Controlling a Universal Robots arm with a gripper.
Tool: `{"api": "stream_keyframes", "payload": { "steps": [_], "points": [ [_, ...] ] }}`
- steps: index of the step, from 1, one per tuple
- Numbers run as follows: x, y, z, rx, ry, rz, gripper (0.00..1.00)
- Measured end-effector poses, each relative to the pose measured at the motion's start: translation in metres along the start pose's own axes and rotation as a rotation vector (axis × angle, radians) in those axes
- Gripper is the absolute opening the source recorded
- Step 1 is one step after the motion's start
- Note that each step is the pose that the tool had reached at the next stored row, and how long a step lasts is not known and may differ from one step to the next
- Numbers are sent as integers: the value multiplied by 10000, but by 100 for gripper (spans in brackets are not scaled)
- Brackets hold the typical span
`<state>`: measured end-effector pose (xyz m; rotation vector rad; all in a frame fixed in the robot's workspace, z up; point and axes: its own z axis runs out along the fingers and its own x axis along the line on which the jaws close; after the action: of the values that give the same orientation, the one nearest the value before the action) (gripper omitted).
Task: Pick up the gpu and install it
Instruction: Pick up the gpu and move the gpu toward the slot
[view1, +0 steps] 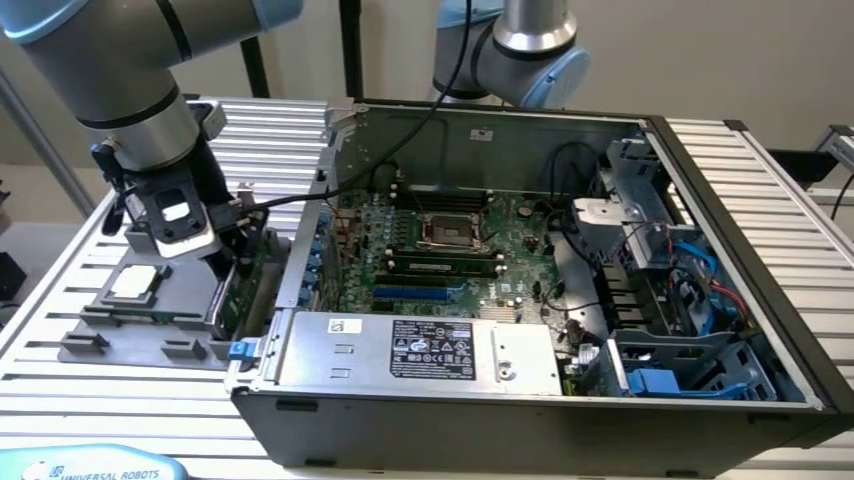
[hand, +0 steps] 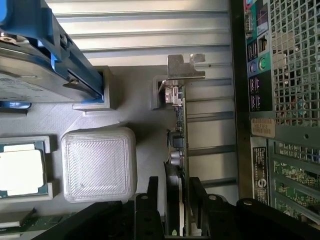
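Note:
The gpu (hand: 179, 150) stands on edge in a slot of the grey holder tray (hand: 135, 110), a thin green card with its silver end bracket (hand: 184, 67) at the far end. My gripper (hand: 175, 210) straddles the card's near end, one black finger (hand: 152, 200) against each face, shut on it. In the exterior view the gripper (view1: 230, 252) reaches down at the tray's edge beside the open computer case (view1: 400, 400), with the gpu's green edge (view1: 238, 295) below it. The card still sits in the tray.
The tray (view1: 134, 335) also carries a processor chip (view1: 138, 283), a white plastic block (hand: 99, 164) and a silver hard drive with blue rails (hand: 45, 65). The case's rear panel (hand: 280, 100) stands close beside the card. The motherboard (view1: 441, 240) lies open; a second arm (view1: 527, 50) stands behind.

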<state>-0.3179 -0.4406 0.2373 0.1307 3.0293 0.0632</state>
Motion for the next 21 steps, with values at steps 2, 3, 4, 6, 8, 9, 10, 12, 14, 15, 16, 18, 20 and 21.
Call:
{"api": "stream_keyframes", "payload": {
  "steps": [2, 3, 4, 6, 8, 9, 10, 12, 14, 15, 16, 18, 20, 21],
  "points": [
    [0, 2, 3, -1, -11, -1, 38],
    [0, 2, 4, -1, -15, -1, 38],
    [0, 3, 4, 0, -19, -1, 38],
    [0, 3, 6, -1, -22, -1, 38],
    [0, 3, 11, -2, -24, -1, 38],
    [0, 3, 14, -3, -25, -1, 38],
    [1, 3, 19, -3, -25, -1, 38],
    [2, 2, 26, -1, -24, -1, 38],
    [2, 2, 31, 0, -22, 6, 38],
    [2, 2, 34, 1, -23, 13, 38],
    [2, 2, 36, 1, -24, 23, 38],
    [2, 2, 39, 4, -26, 51, 38],
    [1, 2, 41, 7, -26, 76, 38],
    [1, 2, 42, 8, -27, 81, 38]
  ]
}}
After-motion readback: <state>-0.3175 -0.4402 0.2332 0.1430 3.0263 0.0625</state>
